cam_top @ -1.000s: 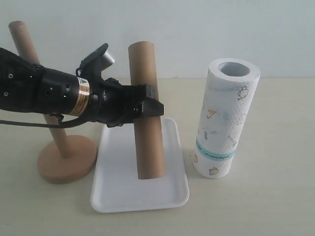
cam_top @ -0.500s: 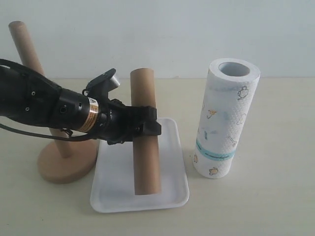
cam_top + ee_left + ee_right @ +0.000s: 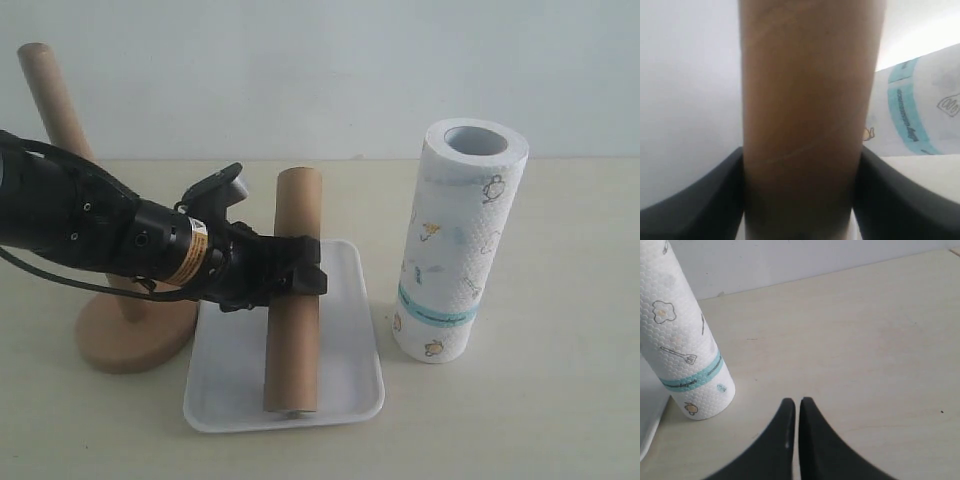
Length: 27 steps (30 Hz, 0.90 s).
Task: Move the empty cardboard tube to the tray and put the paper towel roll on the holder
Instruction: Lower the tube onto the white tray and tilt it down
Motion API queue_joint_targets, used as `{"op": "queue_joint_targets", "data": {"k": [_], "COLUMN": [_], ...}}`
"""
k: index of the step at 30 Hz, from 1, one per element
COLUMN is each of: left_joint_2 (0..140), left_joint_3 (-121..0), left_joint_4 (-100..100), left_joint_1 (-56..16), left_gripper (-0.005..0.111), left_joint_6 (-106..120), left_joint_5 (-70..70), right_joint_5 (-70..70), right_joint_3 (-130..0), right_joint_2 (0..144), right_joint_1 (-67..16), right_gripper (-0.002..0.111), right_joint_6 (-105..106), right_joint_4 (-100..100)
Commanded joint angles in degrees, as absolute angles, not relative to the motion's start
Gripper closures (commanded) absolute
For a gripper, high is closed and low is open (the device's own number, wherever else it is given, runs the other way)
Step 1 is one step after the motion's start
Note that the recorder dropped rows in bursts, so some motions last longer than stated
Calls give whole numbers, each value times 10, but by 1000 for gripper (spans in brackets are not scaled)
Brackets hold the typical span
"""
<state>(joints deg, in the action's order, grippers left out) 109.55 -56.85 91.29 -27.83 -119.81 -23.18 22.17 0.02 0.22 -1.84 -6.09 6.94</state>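
The brown cardboard tube [image 3: 294, 290] leans steeply over the white tray [image 3: 345, 400], its lower end near the tray's front rim. My left gripper [image 3: 298, 268] is shut on the tube's middle; in the left wrist view the tube [image 3: 805, 115] fills the space between both black fingers [image 3: 705, 195]. The paper towel roll [image 3: 460, 240] stands upright on the table right of the tray, also seen as roll [image 3: 682, 340]. The wooden holder [image 3: 130, 325] stands left of the tray, its pole partly behind my left arm. My right gripper [image 3: 797, 402] is shut and holds nothing, above bare table near the roll.
A pale wall rises behind the light wooden table [image 3: 560, 400]. The left arm's black body [image 3: 80, 225] crosses in front of the holder's pole.
The left gripper has lowered with the tube, tilting it further down so that its lower end has come close to the tray's front rim. Roll and holder have not moved.
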Motion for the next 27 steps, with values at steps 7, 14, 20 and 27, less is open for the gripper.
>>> {"op": "queue_joint_targets", "data": {"k": [7,14,20,27], "left_joint_2": [1105,1135,1137,1138], "left_joint_3": [-571,-571,-571,-571], "left_joint_4": [906,890,889,859], "left_joint_1": [-280,-280,-280,-280], "left_gripper": [103,103,103,102], "left_joint_6": [-1202,-1202,-1202,-1202], "left_joint_5": [-198,-197,-184,-171], "right_joint_5": [217,217,217,217], "right_joint_3": [0,0,0,0], "right_joint_2": [0,0,0,0], "right_joint_1": [-19,-19,-19,-19], "right_gripper": [106,106,106,106], "right_joint_6": [-59,-59,-59,-59], "right_joint_4": [68,68,68,68]}}
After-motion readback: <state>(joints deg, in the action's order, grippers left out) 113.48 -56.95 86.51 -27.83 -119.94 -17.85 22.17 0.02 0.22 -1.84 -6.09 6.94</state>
